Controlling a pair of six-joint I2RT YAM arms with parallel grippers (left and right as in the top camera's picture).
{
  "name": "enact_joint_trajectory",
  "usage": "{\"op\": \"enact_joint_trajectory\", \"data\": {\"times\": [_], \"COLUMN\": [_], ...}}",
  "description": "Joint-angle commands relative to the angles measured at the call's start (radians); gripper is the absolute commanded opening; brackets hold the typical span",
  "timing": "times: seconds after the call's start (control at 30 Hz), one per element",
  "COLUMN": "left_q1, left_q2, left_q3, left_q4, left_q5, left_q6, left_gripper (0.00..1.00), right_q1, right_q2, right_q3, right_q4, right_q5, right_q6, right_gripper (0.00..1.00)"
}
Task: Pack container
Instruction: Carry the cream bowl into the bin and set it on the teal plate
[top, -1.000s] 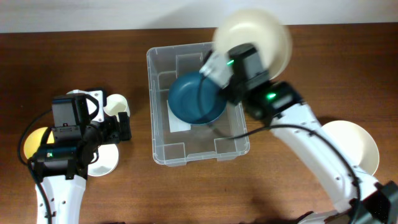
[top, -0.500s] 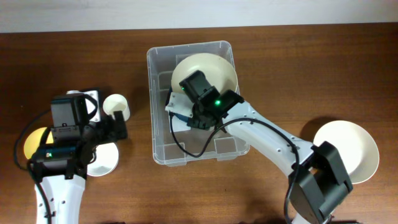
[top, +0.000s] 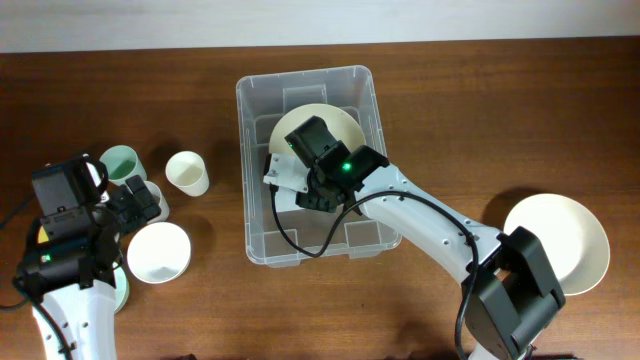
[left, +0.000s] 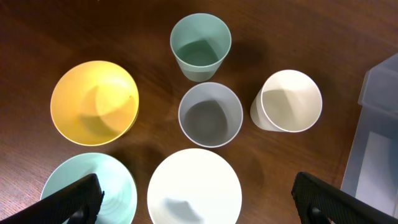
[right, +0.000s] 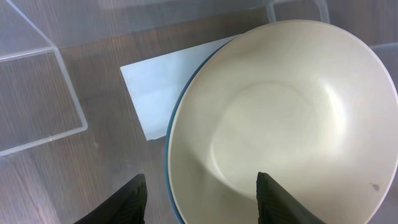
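Observation:
The clear container (top: 300, 78) stands mid-table, its white label (right: 161, 87) showing on the base. A cream bowl (right: 280, 118) rests inside it, nested in a blue bowl (right: 169, 168) of which only a thin rim shows. My right gripper (right: 202, 199) is down in the container (right: 37, 93), open. One finger is outside the bowls' rim and the other is over the cream bowl's inside; neither touches it. At the far left my left gripper (left: 199, 205) hangs wide open above a white bowl (left: 194, 186) and holds nothing.
Left of the container stand a mint cup (left: 200, 46), a grey cup (left: 210, 114), a cream cup (left: 287, 101), a yellow bowl (left: 93, 102) and a mint dish (left: 87, 186). A large cream bowl (top: 557, 243) sits at the right.
My right arm swung the cream bowl down into the container onto the blue bowl, and its jaws have now parted. My left arm drew back to the left.

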Motion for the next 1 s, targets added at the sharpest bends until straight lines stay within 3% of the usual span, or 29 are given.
{"op": "enact_joint_trajectory", "data": {"times": [0.0,0.13,0.2,0.23,0.33,0.4,0.47,0.73,0.97], "left_q1": [0.005,0.005,0.005,0.005,0.005,0.005,0.005,0.005,0.005], "left_q2": [-0.003,-0.003,-0.003,-0.003,-0.003,-0.003,-0.003,-0.003,-0.003], "left_q3": [0.019,0.019,0.019,0.019,0.019,0.019,0.019,0.019,0.019], "left_q4": [0.0,0.0,0.0,0.0,0.0,0.002,0.006,0.02,0.023], "left_q5": [0.011,0.011,0.011,0.011,0.011,0.014,0.031,0.067,0.077], "left_q6": [-0.013,-0.013,-0.013,-0.013,-0.013,-0.013,-0.013,-0.013,-0.013], "left_gripper": [0.99,0.99,1.0,0.99,0.99,0.99,0.99,0.99,0.99], "right_q1": [0.005,-0.028,-0.083,-0.142,-0.293,-0.399,-0.499,-0.817,-0.946], "right_q2": [-0.071,-0.195,-0.264,-0.31,-0.378,-0.396,-0.396,-0.356,-0.288], "right_q3": [0.013,0.015,0.014,0.014,0.014,0.014,0.013,-0.061,-0.273], "right_q4": [0.018,0.075,0.049,-0.007,-0.161,-0.265,-0.335,-0.415,-0.256], "right_q5": [0.106,0.404,0.536,0.551,0.547,0.521,0.455,0.288,0.263], "right_q6": [0.09,0.398,0.655,0.818,1.113,1.252,1.303,1.352,1.35], "right_gripper": [0.51,0.53,0.63,0.69,0.7,0.82,0.99,0.99,0.99]}}
